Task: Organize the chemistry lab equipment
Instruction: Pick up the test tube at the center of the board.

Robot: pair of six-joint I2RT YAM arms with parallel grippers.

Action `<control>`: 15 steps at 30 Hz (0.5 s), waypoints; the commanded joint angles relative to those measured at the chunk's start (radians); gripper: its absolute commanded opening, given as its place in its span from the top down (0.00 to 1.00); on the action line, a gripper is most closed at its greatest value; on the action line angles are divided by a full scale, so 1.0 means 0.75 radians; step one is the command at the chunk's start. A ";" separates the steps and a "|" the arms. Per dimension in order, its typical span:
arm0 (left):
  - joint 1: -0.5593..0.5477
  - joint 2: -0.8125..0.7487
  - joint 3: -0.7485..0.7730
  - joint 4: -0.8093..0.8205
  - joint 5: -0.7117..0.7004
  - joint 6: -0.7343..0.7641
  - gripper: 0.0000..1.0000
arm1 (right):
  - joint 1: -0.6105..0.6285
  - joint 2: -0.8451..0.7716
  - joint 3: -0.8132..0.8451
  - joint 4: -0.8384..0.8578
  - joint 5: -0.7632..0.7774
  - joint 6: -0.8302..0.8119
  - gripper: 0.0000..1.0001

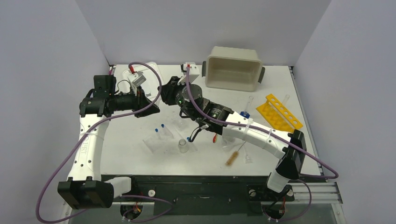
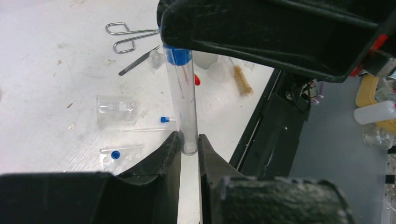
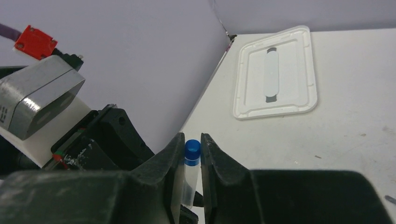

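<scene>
Left wrist view shows the left gripper (image 2: 189, 139) clamping the clear tube (image 2: 182, 93) at its base; right wrist view shows the right gripper (image 3: 192, 139) pinching its blue cap (image 3: 192, 148).

Above table (image 1: 122, 142): left gripper (image 1: 155, 101), right gripper (image 1: 163, 93) tip-to-tip.

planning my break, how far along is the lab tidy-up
Little looks done: the beige plastic tub holds nothing visible. In hand: the left gripper and right gripper both pinch one blue-capped clear tube. Remaining: a clear glass beaker, brown-bristled wire brush and metal scissor-handled forceps lie loose.
</scene>
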 commanded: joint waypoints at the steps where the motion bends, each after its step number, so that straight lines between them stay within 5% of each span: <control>1: -0.005 -0.031 0.051 -0.033 -0.052 0.143 0.94 | -0.102 0.024 0.048 -0.062 -0.276 0.179 0.80; 3: -0.004 -0.029 0.064 -0.085 -0.090 0.212 0.95 | -0.158 0.018 0.030 -0.075 -0.376 0.236 0.64; 7: -0.004 -0.023 0.069 -0.132 -0.140 0.278 0.96 | -0.210 0.022 0.076 -0.187 -0.488 0.229 0.52; 15: -0.003 -0.022 0.042 -0.076 -0.221 0.259 1.00 | -0.218 0.018 0.122 -0.302 -0.665 0.180 0.47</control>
